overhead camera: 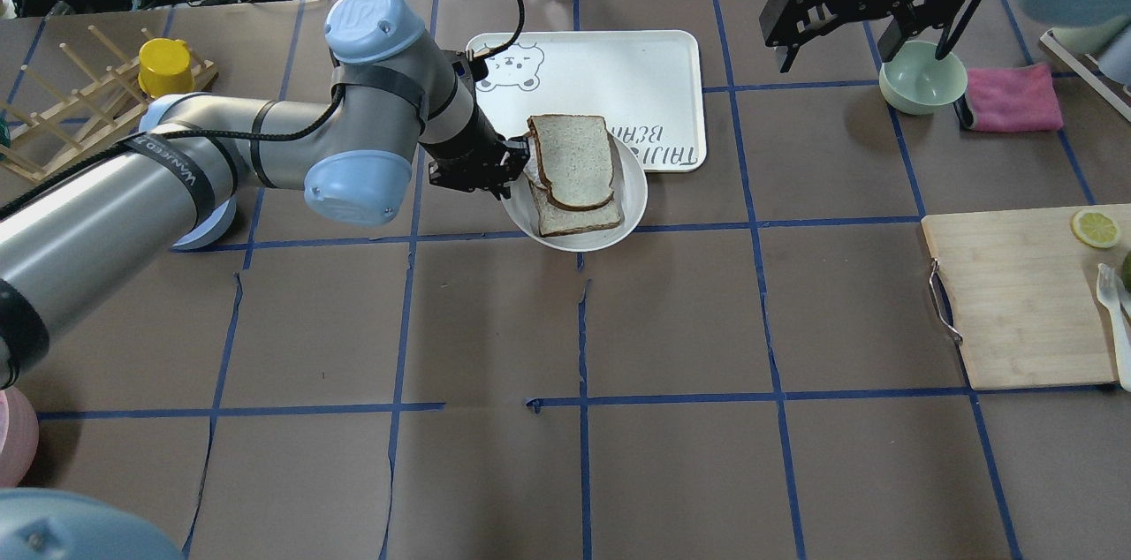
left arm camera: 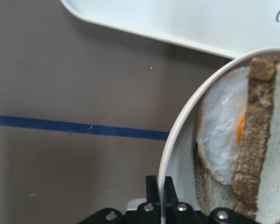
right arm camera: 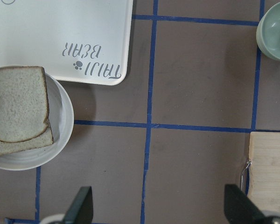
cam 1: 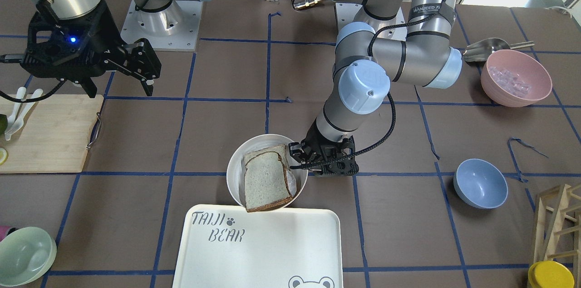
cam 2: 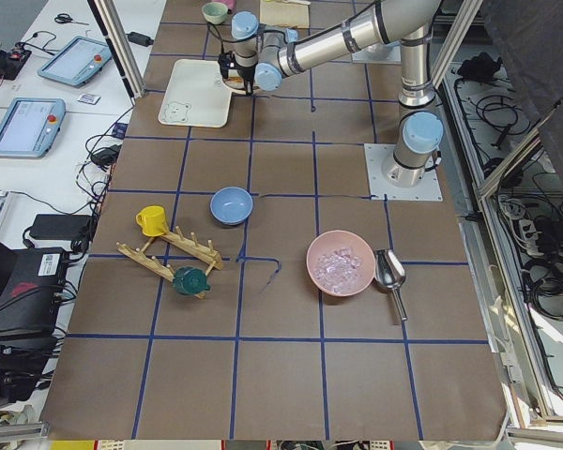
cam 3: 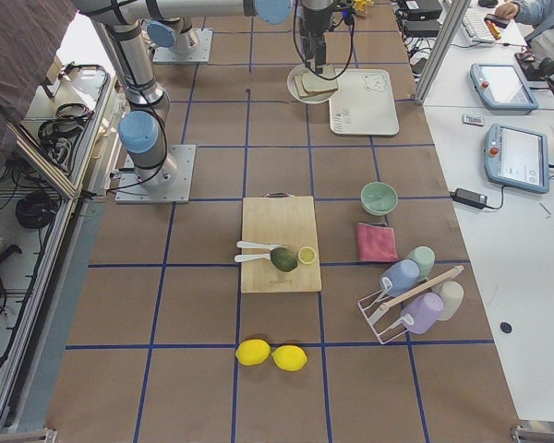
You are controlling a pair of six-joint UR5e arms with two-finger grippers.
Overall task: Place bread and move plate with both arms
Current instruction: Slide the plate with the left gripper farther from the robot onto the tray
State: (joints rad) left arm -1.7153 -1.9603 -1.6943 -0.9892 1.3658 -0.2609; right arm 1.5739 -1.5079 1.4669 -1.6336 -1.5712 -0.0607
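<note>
Beside the tray [overhead camera: 618, 65], L gripper [overhead camera: 517, 164] sat clamped on the plate [overhead camera: 579, 242] rim, prob. to shift it, w/ bread [overhead camera: 573, 161] already laid on top inside; R gripper [overhead camera: 866, 52] hung spread apart, well off.

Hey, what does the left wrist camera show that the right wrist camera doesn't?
Only the left wrist view shows a fried egg tucked under the bread, and the left gripper with jaws closed on the rim of the plate. Only the right wrist view shows the green bowl, the cutting board, the TAIJI BEAR lettering on the tray, and the right gripper, jaws wide open. Both show plate, bread, tray and blue tape lines.
</note>
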